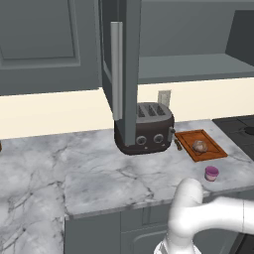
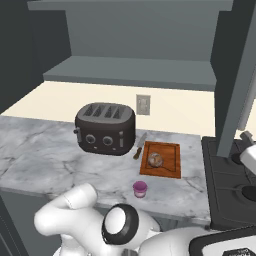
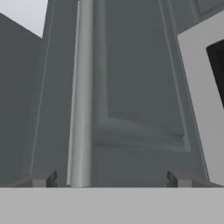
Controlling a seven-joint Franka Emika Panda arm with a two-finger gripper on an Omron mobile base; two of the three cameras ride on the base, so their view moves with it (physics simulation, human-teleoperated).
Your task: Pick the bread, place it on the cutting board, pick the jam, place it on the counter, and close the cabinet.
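Facing the cabinet (image 3: pixel 140 87) door, the tool (image 3: pixel 111 178) gapes wide.

The open cabinet (image 1: pixel 130 69) door's top is cut off; its edge hides part of the toaster (image 1: pixel 145 129).

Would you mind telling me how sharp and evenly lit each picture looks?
Left base view: flat light, the toaster crisp, faint shadow under it. Right base view: equally sharp, the open cabinet interior dim. Hand view: close on the cabinet door, its pale handle soft-edged, no glare.
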